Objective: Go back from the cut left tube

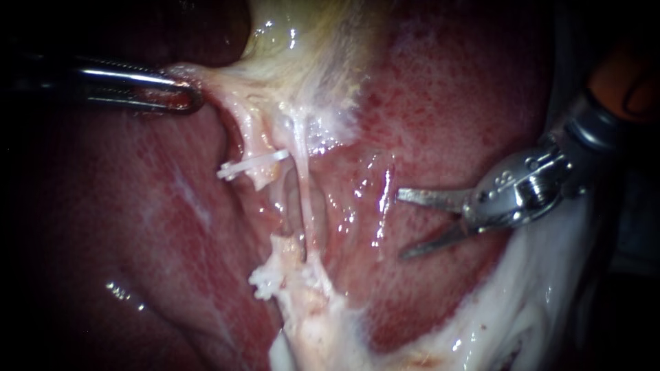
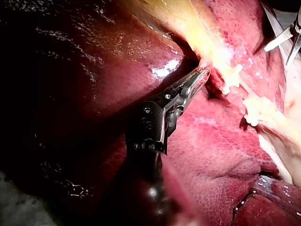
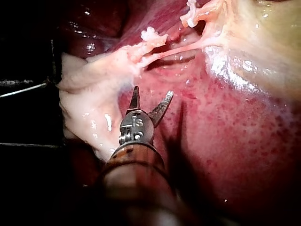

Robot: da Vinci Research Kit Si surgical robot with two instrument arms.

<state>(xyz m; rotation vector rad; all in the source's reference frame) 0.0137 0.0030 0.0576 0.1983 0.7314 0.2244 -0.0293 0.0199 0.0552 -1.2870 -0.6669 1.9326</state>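
Note:
The left tube is cut in two. Its upper stub (image 1: pixel 256 154) carries a white clip (image 1: pixel 251 163), and its lower stub (image 1: pixel 282 257) ends at another white clip (image 1: pixel 265 282). Just to its right a thin whole tube (image 1: pixel 302 178) still runs down. My right instrument (image 1: pixel 401 225) hangs over the liver well to the right of both tubes, its two blades open and touching nothing. Its open blades (image 3: pixel 153 92) also show in the right wrist view, short of the clipped stub (image 3: pixel 150 34). My left instrument (image 1: pixel 192 99) is shut on pale gallbladder tissue (image 2: pixel 207 70) and holds it stretched to the left.
Red liver (image 1: pixel 447 103) lies all around. The yellowish gallbladder (image 1: pixel 309 41) sits at the top. Pale white tissue (image 1: pixel 522 309) lies below the right instrument. My right instrument's blades (image 2: pixel 284 40) show far ahead in the left wrist view.

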